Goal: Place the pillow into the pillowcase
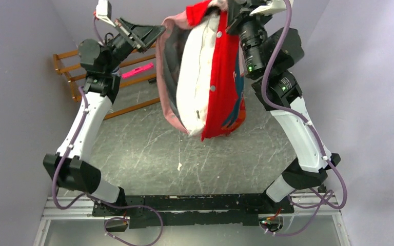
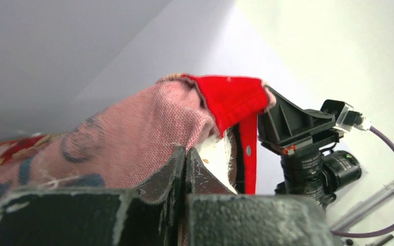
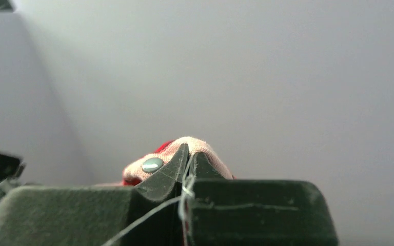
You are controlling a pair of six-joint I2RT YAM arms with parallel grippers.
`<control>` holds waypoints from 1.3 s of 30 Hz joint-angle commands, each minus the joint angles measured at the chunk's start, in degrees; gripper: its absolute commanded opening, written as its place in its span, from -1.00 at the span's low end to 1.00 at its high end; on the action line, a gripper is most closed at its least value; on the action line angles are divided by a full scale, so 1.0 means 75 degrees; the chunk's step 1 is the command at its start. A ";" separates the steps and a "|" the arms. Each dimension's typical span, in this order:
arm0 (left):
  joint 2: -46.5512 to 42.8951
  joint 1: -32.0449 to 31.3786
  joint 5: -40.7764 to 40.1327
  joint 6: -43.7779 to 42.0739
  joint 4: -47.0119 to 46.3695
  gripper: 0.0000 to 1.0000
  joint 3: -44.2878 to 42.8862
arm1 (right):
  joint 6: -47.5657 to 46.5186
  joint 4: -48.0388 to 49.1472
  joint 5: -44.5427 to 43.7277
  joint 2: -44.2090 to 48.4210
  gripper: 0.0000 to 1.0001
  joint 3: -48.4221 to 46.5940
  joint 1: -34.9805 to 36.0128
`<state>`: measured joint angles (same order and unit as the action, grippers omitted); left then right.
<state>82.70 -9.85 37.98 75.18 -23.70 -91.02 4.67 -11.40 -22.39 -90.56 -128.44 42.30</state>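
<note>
The red pillowcase (image 1: 229,77) hangs in the air between my two raised grippers, its pale pink reverse (image 1: 168,77) on the left. The white pillow (image 1: 195,77) sits inside the open mouth and hangs down with it. My left gripper (image 1: 156,32) is shut on the pink edge of the pillowcase (image 2: 133,133), fingertips closed in the left wrist view (image 2: 186,154). My right gripper (image 1: 229,10) is shut on the top edge near a snap button (image 3: 152,164); its fingertips pinch the fabric (image 3: 189,156). The pillow shows white behind the left fingers (image 2: 216,156).
A wooden rack (image 1: 107,77) with a pink object (image 1: 137,70) lies at the back left on the grey marbled table (image 1: 149,154). A small white scrap (image 1: 179,166) lies mid-table. Grey walls stand close on both sides.
</note>
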 commanded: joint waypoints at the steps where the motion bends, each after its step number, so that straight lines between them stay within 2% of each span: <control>1: 0.0747 -0.1063 -0.0766 0.0411 -0.1373 -0.90 -0.1255 | -0.3368 0.4150 -0.0902 -0.0045 -1.00 -0.0055 -0.0205; 3: 0.1360 -0.1685 -0.0967 0.0322 -0.1298 -0.90 -0.1788 | -0.3622 0.4475 -0.0617 -0.0368 -1.00 -0.0493 -0.0710; 5: 0.1937 -0.2126 -0.1027 0.0440 -0.1491 -0.90 -0.2275 | -0.2940 0.3910 -0.0189 -0.1074 -1.00 -0.1511 -0.1663; 7: 0.2333 -0.2385 -0.1211 0.0314 -0.1338 -0.90 -0.2783 | -0.2312 0.4085 0.0188 -0.1150 -1.00 -0.1355 -0.2550; 11: 0.3102 -0.2714 -0.1828 -0.0336 -0.0290 -0.90 -0.4399 | -0.1193 0.4003 0.0816 -0.1544 -1.00 -0.1924 -0.4131; 15: 0.4398 -0.2870 -0.2192 0.0178 -0.0339 -0.90 -0.6232 | -0.0065 0.4158 0.1293 -0.1951 -1.00 -0.2636 -0.5169; 17: 0.4887 -0.2915 -0.2355 0.0362 -0.0525 -0.90 -0.6741 | 0.0375 0.4157 0.1411 -0.2100 -1.00 -0.2924 -0.5499; 21: 0.4707 -0.2805 -0.2283 0.0222 -0.0416 -0.90 -0.6287 | 0.1390 0.4092 0.2233 -0.1965 -1.00 -0.2609 -0.5614; 24: 0.3799 -0.2412 -0.1924 -0.0605 0.0326 -0.90 -0.5384 | 0.3060 0.3610 0.4113 -0.1834 -1.00 -0.2176 -0.5611; 26: 0.2899 -0.1872 -0.1807 -0.1194 0.1058 -0.90 -0.4318 | 0.3669 0.3250 0.5468 -0.1727 -1.00 -0.1666 -0.5189; 29: 0.1480 -0.0989 -0.2263 -0.2577 0.2790 -0.90 -0.3174 | 0.3465 0.2668 0.6583 -0.1493 -1.00 -0.0834 -0.3957; 30: 0.1118 -0.0739 -0.2529 -0.3040 0.3382 -0.90 -0.2949 | 0.3476 0.2535 0.6941 -0.1482 -0.92 -0.0650 -0.3622; 31: 0.0796 -0.0422 -0.2795 -0.3460 0.3997 -0.90 -0.2829 | 0.3510 0.2256 0.7310 -0.1556 -0.75 -0.0688 -0.3329; 34: 0.0291 0.0269 -0.2983 -0.4221 0.5595 -0.90 -0.2791 | 0.3810 0.1574 0.7833 -0.1698 0.00 -0.0846 -0.2769; 36: 0.0063 0.0730 -0.2825 -0.4325 0.5904 -0.90 -0.2642 | 0.4540 0.1689 0.7877 -0.1517 0.28 -0.0290 -0.2712; 39: 0.0040 0.1264 -0.2356 -0.4375 0.6256 -0.90 -0.2848 | 0.4891 0.0631 0.7633 -0.1355 0.67 -0.0129 -0.2752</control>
<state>83.53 -3.79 18.09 48.03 15.97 -111.22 34.83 0.73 32.64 -103.90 -130.47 23.83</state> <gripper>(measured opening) 0.056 0.738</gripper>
